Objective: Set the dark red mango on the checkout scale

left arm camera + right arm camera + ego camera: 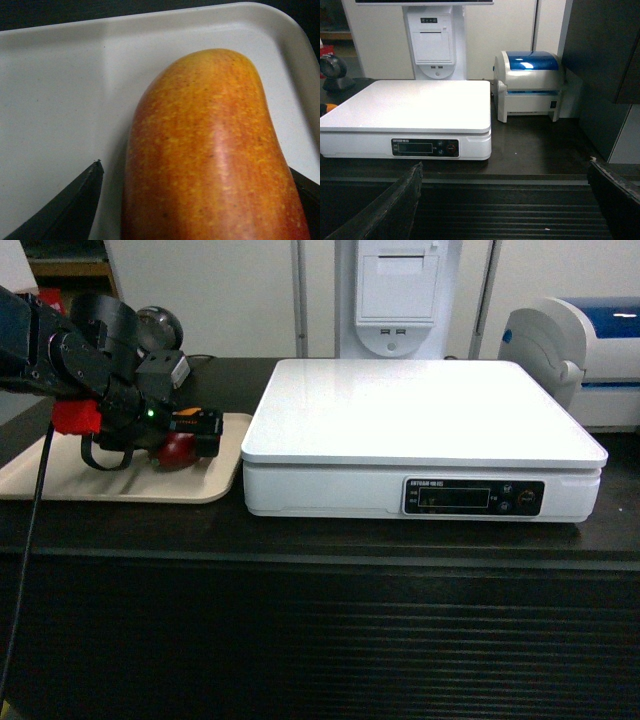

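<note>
1 dark red mango point(210, 150) on beige tray point(60, 100), between left gripper point(190, 435) fingers point(70, 210) — parted, contact unclear.

The scale point(420, 410) has a bare flat top open from above, though its raised left edge stands just beside the beige tray point(215, 485), and a blue-lidded printer point(530, 85) flanks its right.

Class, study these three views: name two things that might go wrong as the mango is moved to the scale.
1. The left gripper straddles the dark red mango on the beige tray; glossy, rounded skin might slip from the jaws.
2. The scale top sits higher than the tray, so a low carry might hit its edge.
</note>
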Controlling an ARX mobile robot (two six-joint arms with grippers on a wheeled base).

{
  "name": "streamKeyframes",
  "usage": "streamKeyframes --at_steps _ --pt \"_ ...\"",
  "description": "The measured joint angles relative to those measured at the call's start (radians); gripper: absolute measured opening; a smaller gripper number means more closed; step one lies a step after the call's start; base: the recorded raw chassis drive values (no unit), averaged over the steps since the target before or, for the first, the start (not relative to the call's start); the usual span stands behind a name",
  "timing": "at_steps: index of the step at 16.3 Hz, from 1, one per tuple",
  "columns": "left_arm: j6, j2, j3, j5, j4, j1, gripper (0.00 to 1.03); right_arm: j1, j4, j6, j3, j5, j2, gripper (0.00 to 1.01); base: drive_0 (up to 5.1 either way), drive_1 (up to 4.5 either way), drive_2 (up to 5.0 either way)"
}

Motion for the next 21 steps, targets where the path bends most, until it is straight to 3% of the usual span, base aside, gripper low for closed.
streamKeyframes --at_steps 4,5,7,10,14,17,21 --pt "0.000 0.000 -0.016 -0.001 0.013 0.000 0.86 0.000 0.000 0.000 0.000 0.000 0.000 0.98 0.0 0.00 0.0" --pt "-0.002 -0.025 -0.067 0.001 0.053 0.000 0.61 0.000 0.000 0.000 0.000 0.000 0.000 0.98 0.0 0.00 0.0" --pt "-0.037 -0.203 -0.317 0.021 0.227 -0.005 0.59 0.000 0.000 0.000 0.000 0.000 0.000 0.98 0.0 0.00 0.0" --pt "-0.074 -0.496 -0.541 0.038 0.393 -0.077 0.59 0.000 0.000 0.000 0.000 0.000 0.000 0.98 0.0 0.00 0.0" --pt "-0.154 -0.717 -0.711 0.051 0.451 -0.214 0.59 0.000 0.000 0.000 0.000 0.000 0.000 0.98 0.0 0.00 0.0" --pt "-0.212 -0.768 -0.728 0.023 0.460 -0.345 0.59 0.000 0.000 0.000 0.000 0.000 0.000 0.98 0.0 0.00 0.0" --pt "-0.241 -0.700 -0.660 0.001 0.408 -0.492 0.59 0.000 0.000 0.000 0.000 0.000 0.000 0.98 0.0 0.00 0.0"
